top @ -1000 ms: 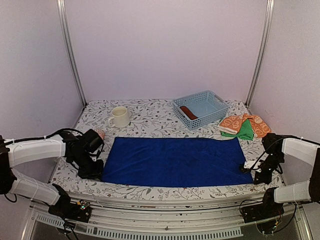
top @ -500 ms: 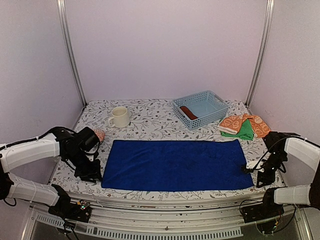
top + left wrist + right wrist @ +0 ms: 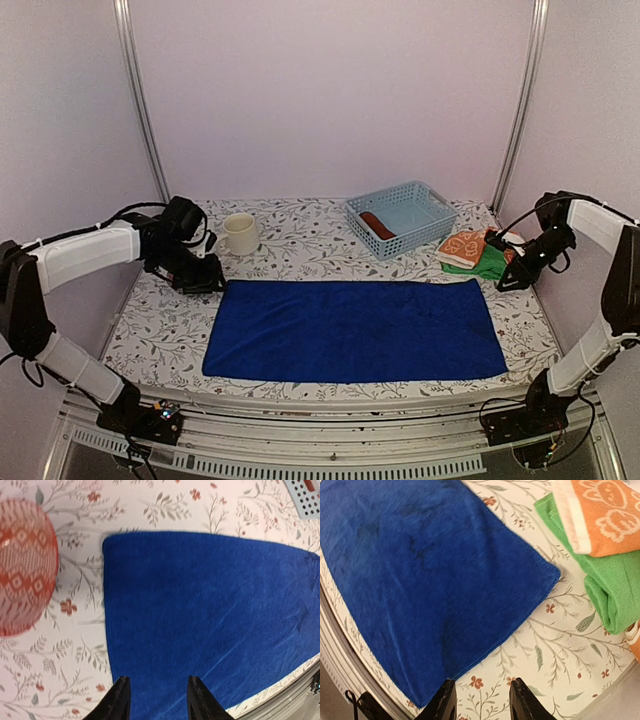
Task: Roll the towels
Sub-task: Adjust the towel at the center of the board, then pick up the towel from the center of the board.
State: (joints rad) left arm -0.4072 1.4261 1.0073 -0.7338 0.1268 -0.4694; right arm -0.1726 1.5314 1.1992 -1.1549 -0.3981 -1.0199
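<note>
The royal-blue towel [image 3: 355,330] lies spread flat in the middle of the table, also seen in the left wrist view [image 3: 210,610] and the right wrist view [image 3: 430,580]. My left gripper [image 3: 203,277] hovers open over its far left corner, nothing between its fingers [image 3: 157,697]. My right gripper [image 3: 503,277] hangs open beside the far right corner, above bare table [image 3: 481,697]. A rust-brown towel [image 3: 377,225] lies in the basket. Orange patterned [image 3: 468,245] and green [image 3: 490,265] towels lie folded at the right, close to the right gripper; the right wrist view shows them too, orange [image 3: 600,510] and green [image 3: 610,595].
A pale blue lattice basket [image 3: 425,200] stands at the back right. A cream mug [image 3: 240,233] sits at the back left. A red patterned round object [image 3: 20,565] lies just left of the blue towel's corner. The table's front edge [image 3: 350,390] runs along the towel's near side.
Both grippers opened and let go of the blue towel's near corners. Both arms then moved away from the front edge to the towel's far corners.
</note>
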